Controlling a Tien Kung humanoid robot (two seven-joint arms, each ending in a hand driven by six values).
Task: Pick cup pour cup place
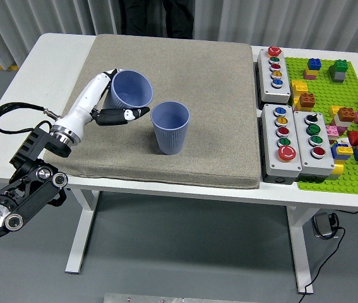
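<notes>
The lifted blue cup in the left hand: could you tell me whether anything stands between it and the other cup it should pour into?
Nothing visible does. The lifted cup, held tilted by the left hand, hangs just left of the standing cup, with only bare mat between them.

Looks like a robotics test lab. Push-button boxes (282, 144) and a green brick baseplate (333, 120) are sitting on a white bench (33, 76), grey curtains (33, 19) hanging behind.

No words, labels, brands or numbers can be read anywhere; the button boxes (287, 141) show only coloured caps, unmarked at this size.
</notes>
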